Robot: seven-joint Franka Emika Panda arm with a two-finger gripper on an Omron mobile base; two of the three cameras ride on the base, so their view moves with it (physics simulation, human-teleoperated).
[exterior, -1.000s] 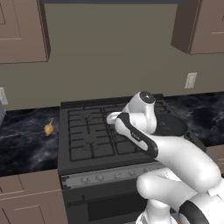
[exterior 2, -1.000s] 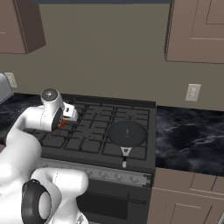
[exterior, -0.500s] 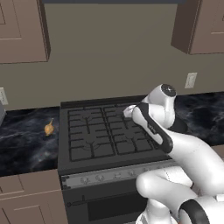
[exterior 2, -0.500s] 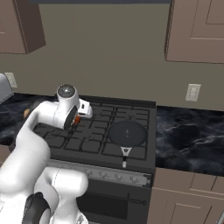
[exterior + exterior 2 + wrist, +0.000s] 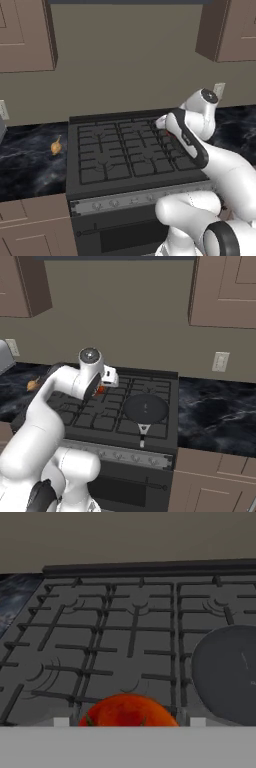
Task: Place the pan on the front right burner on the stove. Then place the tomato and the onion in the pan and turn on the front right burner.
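The wide dark grey gas stove carries black cast grates across its top, and on its front right burner sits the round, shallow, dark grey-black frying pan, its short black handle with a pale tip pointing toward the silver knob strip; in the hand view the pan lies to the right of the fingers. The dark marbled stone surface flanks the stove, and the small tan-yellow pointed onion rests on its left stretch, well apart from the fingers.

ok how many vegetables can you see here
2: the tomato between the fingers over the stove, and the onion on the counter left of it. None others visible.
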